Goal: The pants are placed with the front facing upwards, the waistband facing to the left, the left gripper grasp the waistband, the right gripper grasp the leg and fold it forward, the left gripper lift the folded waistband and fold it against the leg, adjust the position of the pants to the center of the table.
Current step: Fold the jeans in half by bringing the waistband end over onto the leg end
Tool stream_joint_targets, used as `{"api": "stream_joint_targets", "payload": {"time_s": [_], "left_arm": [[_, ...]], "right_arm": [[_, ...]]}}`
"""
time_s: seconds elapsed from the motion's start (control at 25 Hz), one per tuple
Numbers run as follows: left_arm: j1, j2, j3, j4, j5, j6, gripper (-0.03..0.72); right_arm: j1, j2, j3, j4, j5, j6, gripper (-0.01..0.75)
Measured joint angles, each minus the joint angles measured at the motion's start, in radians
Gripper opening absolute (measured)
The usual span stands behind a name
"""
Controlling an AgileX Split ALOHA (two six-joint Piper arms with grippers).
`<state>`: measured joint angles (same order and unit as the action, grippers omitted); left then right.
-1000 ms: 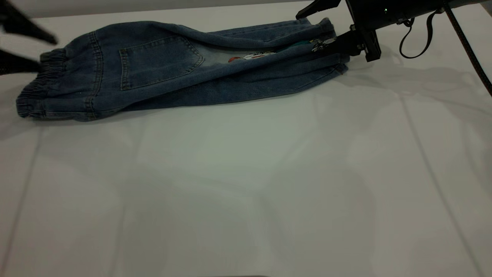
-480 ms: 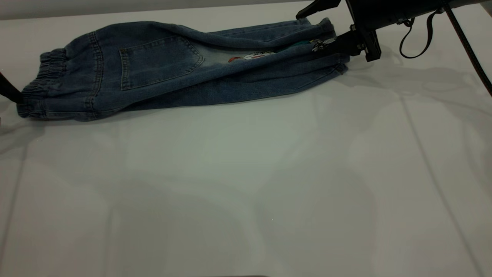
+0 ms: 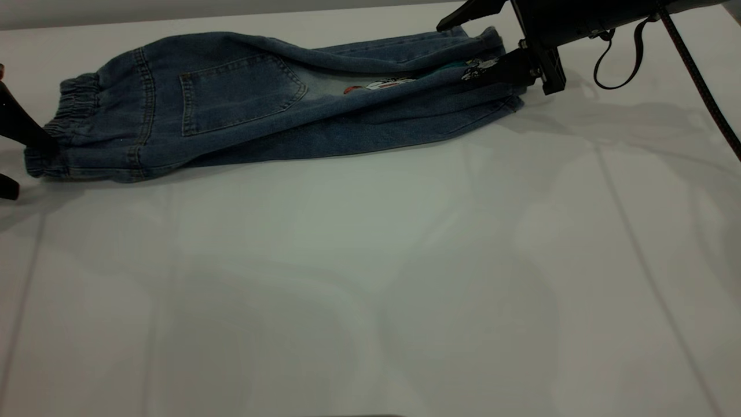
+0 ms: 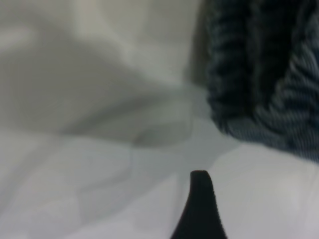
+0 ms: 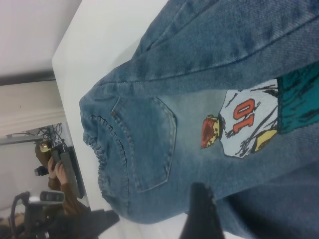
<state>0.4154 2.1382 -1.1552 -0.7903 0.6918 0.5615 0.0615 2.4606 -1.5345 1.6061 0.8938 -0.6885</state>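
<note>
The blue denim pants (image 3: 272, 110) lie folded lengthwise at the far side of the white table (image 3: 370, 278), back pocket up and a cartoon print showing in the fold. The ruched waistband (image 3: 66, 116) points left. My left gripper (image 3: 26, 165) is open at the waistband's near corner, with one black finger (image 3: 23, 127) against the band and the other lower on the table. In the left wrist view one finger (image 4: 199, 209) shows, short of the waistband (image 4: 269, 74). My right gripper (image 3: 460, 49) is open over the leg hem (image 3: 492, 69), and its finger (image 5: 199, 214) hovers above the pants (image 5: 164, 129).
The right arm's black cable (image 3: 694, 63) hangs over the table's far right. In the right wrist view a person (image 5: 57, 184) sits beyond the table's far end. The broad near part of the table is bare white.
My left gripper dropped from the far side of the waistband, nearly left the view, and is back at the band's near corner. My right gripper shifted slightly left. The pants have not moved.
</note>
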Motion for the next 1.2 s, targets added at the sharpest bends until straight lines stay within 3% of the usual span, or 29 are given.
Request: {"api": "stream_joint_targets", "payload": {"time_s": [0.52,0.8,1.2], "left_arm": [[0.002,0.108,-0.002,-0.308,-0.035,0.123,0.526],[0.002,0.11,-0.002,-0.348,-0.071,0.139,0.522],[0.002,0.118,-0.002,-0.459,-0.08,0.274,0.456]], "right_arm": [[0.0,0.0,0.0,-0.006,0.002,-0.013,0.451],[0.0,0.0,0.0,-0.01,0.003,-0.015,0.451],[0.0,0.0,0.0,-0.011,0.003,-0.023,0.451]]}}
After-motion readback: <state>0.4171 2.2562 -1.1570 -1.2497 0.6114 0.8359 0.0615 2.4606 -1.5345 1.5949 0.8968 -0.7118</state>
